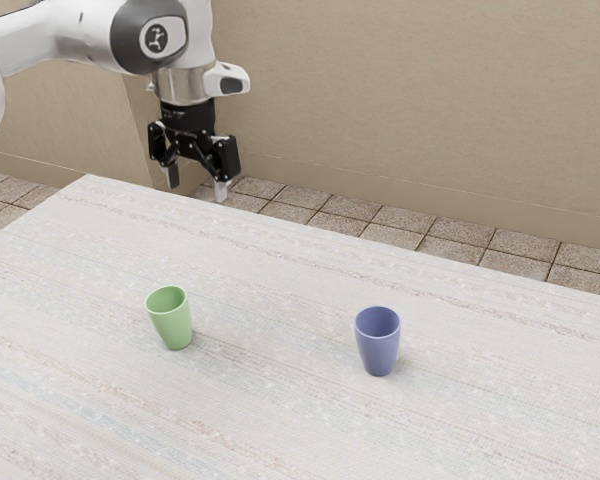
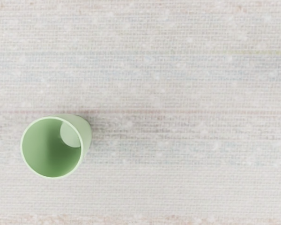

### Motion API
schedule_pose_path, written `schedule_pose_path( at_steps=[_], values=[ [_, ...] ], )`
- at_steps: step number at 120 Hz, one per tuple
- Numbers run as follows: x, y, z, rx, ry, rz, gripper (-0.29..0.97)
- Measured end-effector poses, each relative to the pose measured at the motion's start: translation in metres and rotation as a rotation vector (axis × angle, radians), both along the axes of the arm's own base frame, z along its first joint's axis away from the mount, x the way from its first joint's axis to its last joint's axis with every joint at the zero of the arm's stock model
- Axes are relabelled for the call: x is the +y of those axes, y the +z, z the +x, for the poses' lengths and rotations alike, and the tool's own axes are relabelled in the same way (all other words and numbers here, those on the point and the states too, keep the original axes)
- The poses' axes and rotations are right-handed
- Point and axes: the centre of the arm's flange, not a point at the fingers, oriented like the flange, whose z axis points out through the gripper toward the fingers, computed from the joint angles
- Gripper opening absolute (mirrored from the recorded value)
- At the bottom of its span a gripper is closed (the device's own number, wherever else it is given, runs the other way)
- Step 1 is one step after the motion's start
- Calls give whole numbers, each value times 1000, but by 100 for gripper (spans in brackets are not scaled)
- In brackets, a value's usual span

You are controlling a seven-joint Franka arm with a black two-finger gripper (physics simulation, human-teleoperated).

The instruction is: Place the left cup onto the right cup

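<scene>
The tool (image 1: 195, 188) hangs open and empty, high and off-centre over the green cup (image 1: 169, 318). Dropping straight down could topple it before any lift

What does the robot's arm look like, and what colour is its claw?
The arm is rounded and white, with a dark grey round cap bearing a small white mark. A silvery ring joins it to the black gripper, whose two fingers have pale tips.

Prob. plain indoor rm: tiled floor (image 1: 430, 225), beige wall (image 1: 430, 90)
</scene>
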Motion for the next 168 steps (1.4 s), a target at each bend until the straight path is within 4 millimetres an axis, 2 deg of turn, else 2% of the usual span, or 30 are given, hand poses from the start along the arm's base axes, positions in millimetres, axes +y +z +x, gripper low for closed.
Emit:
schedule_pose_path(
  at_steps=[32, 45, 67, 100, 147, 168],
  values=[
    [-12, -25, -28, 25, -28, 28, 68],
    [-19, -44, -32, 37, -43, 32, 68],
    [-18, -72, -31, 29, -63, 67, 68],
    [-15, -90, -21, -29, -79, 83, 68],
    [-18, -142, -20, -45, -96, 71, 68],
    [-18, -157, -19, -53, -97, 63, 68]
  ],
)
